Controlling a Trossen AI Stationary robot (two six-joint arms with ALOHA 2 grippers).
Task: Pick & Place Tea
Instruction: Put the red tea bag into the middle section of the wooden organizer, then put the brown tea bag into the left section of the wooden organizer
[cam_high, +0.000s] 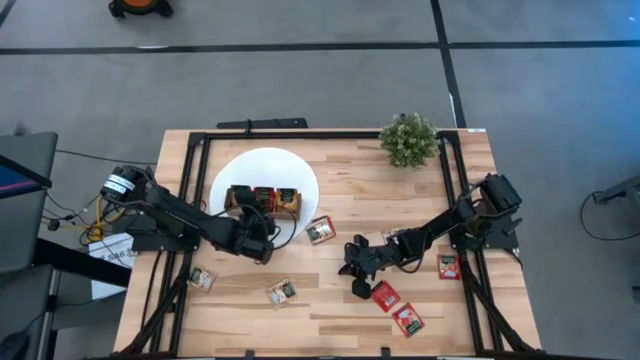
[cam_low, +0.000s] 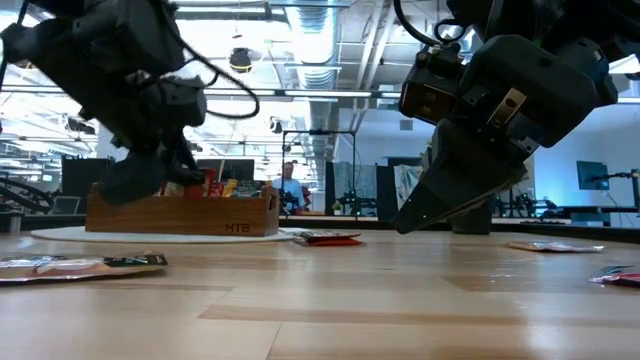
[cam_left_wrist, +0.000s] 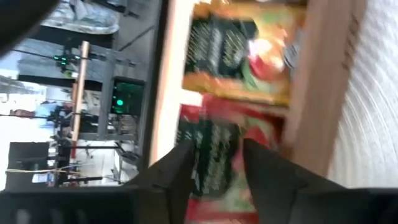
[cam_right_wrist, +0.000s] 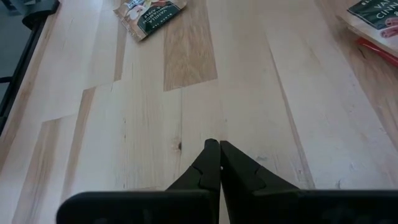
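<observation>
A brown wooden tray (cam_high: 262, 200) stands on the white disc (cam_high: 300, 170) at the table's far left, with tea sachets upright in its compartments. My left gripper (cam_left_wrist: 216, 144) is open at the tray's near side, its fingers on either side of a red sachet (cam_left_wrist: 214, 171) in the tray, beside an orange-yellow one (cam_left_wrist: 239, 56). My right gripper (cam_high: 355, 272) is shut just over bare wood near the table's middle, holding nothing. Loose sachets lie flat on the table: (cam_high: 320, 230), (cam_high: 203, 279), (cam_high: 281, 292), (cam_high: 386, 296), (cam_high: 408, 320), (cam_high: 448, 266). My left gripper's fingers (cam_left_wrist: 180, 171) slant down from the table's near left into the tray and stand apart beside the red sachet's upper edge (cam_left_wrist: 217, 155). I cannot tell whether they touch it. The sachet stands inside the tray's compartment.
A small green potted plant (cam_high: 408, 138) stands at the far right corner. A black frame (cam_high: 200, 135) runs along the table's edges. Bare wood lies ahead of the right gripper, with one sachet (cam_right_wrist: 149, 15) beyond it and more (cam_right_wrist: 376, 18) to the side.
</observation>
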